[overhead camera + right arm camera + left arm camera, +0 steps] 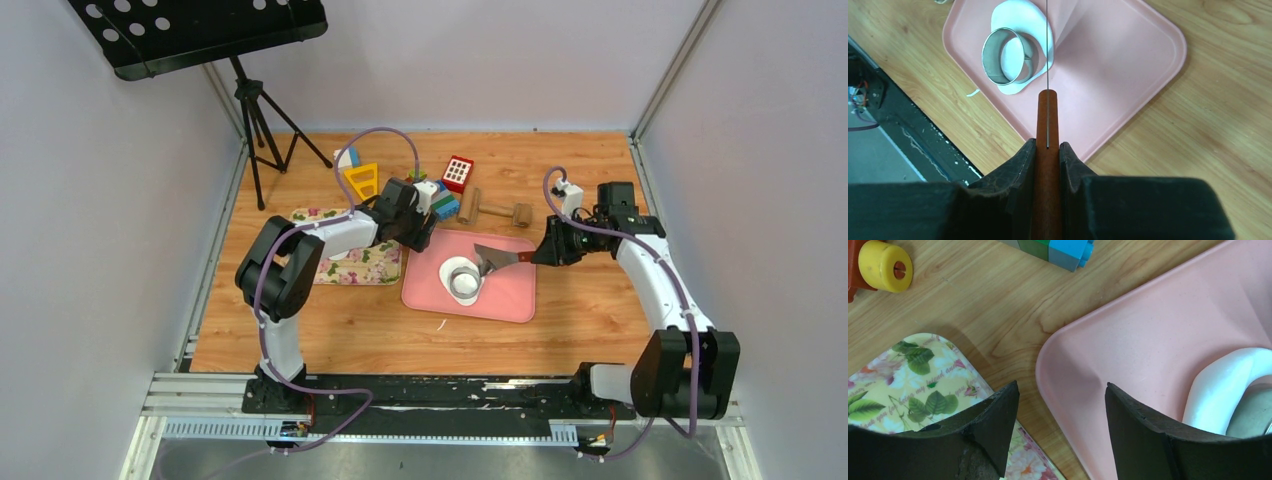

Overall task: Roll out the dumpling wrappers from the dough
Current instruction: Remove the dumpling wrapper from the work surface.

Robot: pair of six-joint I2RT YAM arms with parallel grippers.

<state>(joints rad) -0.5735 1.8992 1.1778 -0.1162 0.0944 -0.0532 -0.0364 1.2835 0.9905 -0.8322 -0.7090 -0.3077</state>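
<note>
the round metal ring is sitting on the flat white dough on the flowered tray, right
Not quite: the round metal ring sits on the flat white dough on the pink plastic tray, not the flowered tray, as the right wrist view shows.

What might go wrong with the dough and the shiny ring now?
The right pincer grips a scraper whose thin blade points at the dough that the metal ring sits on; it might tear the sheet or knock the ring askew. The open left pincer hangs over a corner of the pink tray; going down, it might bump the rim and shift everything.
</note>
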